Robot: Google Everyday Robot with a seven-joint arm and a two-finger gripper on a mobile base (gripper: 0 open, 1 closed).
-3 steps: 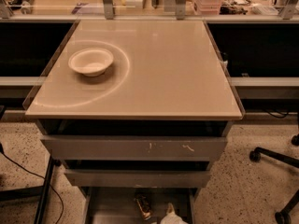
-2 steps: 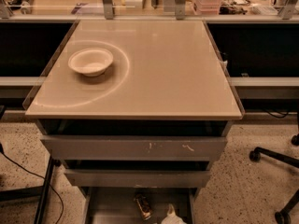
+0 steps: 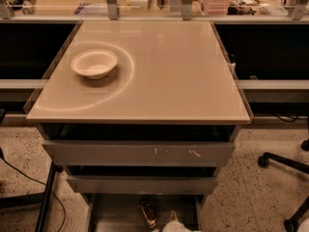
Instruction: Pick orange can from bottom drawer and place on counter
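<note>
The orange can (image 3: 147,213) lies on the grey floor of the open bottom drawer (image 3: 113,214), at the bottom edge of the camera view, under two wider scuffed drawer fronts. It is small, shiny, orange-gold with dark markings. My gripper (image 3: 173,224) shows only as a whitish tip at the bottom edge, just right of the can and very close to it. The beige counter (image 3: 169,76) fills the middle of the view, with a faint ring mark on its left half.
A white bowl (image 3: 94,63) stands on the counter's left side inside the ring mark. Office chair legs with casters (image 3: 285,168) are on the speckled floor at right. A black cable and frame leg (image 3: 46,197) are at left. A cluttered shelf runs behind the counter.
</note>
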